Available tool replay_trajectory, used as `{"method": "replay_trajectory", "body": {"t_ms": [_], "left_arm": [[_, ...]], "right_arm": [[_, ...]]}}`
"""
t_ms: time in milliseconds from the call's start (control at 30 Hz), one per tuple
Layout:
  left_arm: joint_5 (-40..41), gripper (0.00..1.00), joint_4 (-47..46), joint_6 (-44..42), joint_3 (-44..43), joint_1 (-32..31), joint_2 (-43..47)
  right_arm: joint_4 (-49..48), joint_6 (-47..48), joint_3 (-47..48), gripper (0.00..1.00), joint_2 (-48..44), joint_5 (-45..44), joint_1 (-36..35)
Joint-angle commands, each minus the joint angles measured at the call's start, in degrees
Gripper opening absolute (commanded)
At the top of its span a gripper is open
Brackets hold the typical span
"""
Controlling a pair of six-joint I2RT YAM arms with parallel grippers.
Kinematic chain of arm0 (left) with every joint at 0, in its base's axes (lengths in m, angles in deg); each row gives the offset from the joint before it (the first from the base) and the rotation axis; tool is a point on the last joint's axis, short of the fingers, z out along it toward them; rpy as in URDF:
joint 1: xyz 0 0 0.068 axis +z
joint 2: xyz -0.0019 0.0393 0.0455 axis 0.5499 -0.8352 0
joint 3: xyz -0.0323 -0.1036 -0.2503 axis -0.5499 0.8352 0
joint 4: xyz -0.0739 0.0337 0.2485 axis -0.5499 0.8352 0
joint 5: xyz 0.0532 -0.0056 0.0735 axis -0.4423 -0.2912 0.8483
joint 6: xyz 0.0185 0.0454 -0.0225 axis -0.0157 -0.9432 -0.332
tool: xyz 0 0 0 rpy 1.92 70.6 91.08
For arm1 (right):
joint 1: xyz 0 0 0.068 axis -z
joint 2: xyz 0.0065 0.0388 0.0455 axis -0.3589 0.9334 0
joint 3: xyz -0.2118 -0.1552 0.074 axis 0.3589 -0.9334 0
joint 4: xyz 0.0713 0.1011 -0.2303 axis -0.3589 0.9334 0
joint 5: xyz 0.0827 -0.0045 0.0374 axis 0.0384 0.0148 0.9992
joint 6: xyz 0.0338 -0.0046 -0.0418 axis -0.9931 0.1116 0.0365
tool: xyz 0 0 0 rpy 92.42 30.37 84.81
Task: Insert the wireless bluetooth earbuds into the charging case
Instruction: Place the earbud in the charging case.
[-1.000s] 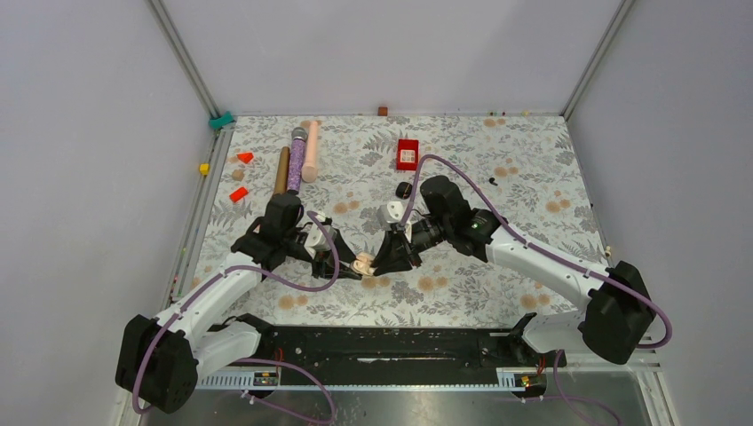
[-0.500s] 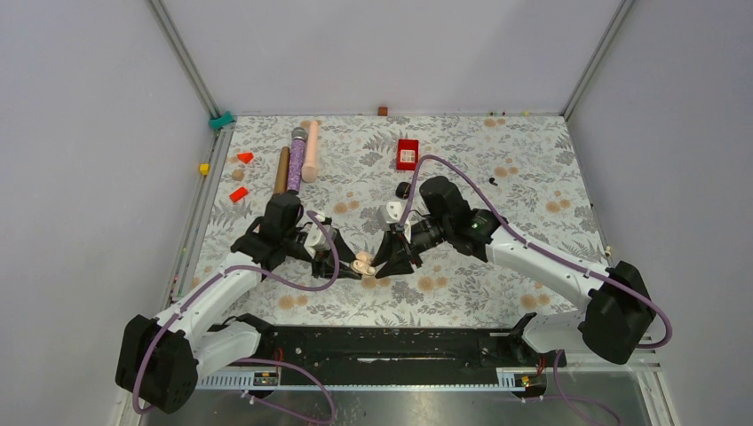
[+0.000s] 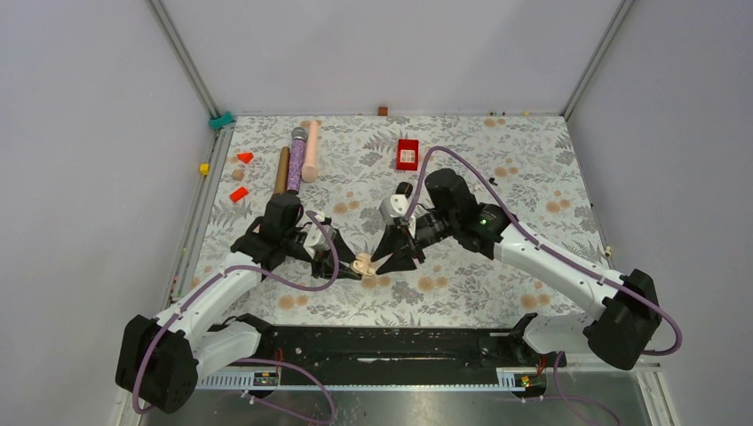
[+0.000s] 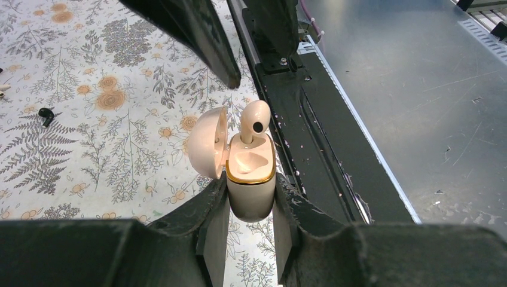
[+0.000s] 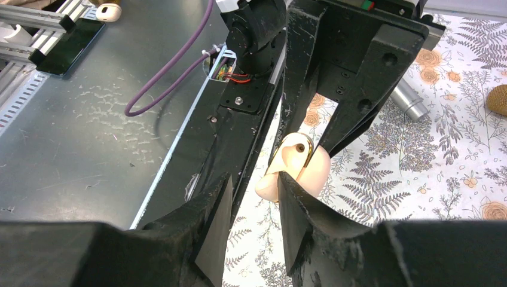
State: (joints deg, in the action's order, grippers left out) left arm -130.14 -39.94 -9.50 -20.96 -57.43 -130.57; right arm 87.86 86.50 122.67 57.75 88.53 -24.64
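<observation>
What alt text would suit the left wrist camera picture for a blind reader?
Two dark left fingers clamp a cream charging case with its lid open; one whitish earbud stands in a socket, the other socket empty. A black earbud lies farther off on the floral table.

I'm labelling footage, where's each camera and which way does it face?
Top external: above, behind the arms, looking down at floral table; both arms show.
Left wrist: on left arm, facing the left tool clamping the open cream pebble-shaped charging case.
Right wrist: on right arm, facing the right tool.
Shared: both wrists see that case.
</observation>
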Motion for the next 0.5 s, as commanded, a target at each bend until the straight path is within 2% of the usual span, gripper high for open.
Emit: {"method": "replay_trajectory", "body": {"t_ms": [0, 133, 333, 467], "left_arm": [[-3.1, 0.00, -1.3, -0.6, -2.0, 0.0, 0.3], [-3.0, 0.00, -1.4, -0.6, -2.0, -0.1, 0.2], [-2.9, 0.00, -1.3, -0.5, -2.1, -0.1, 0.2], [-2.9, 0.00, -1.4, -0.5, -2.0, -0.1, 0.2]], "right_arm": [[3.2, 1.8, 3.0, 0.41, -2.3, 1.3, -0.4], [5.7, 3.7, 2.4, 0.37, -2.2, 4.8, -0.4], [6.2, 5.2, 1.5, 0.32, -0.7, 5.2, -0.5], [1.4, 1.3, 0.5, 0.32, 0.1, 4.7, -0.7]]}}
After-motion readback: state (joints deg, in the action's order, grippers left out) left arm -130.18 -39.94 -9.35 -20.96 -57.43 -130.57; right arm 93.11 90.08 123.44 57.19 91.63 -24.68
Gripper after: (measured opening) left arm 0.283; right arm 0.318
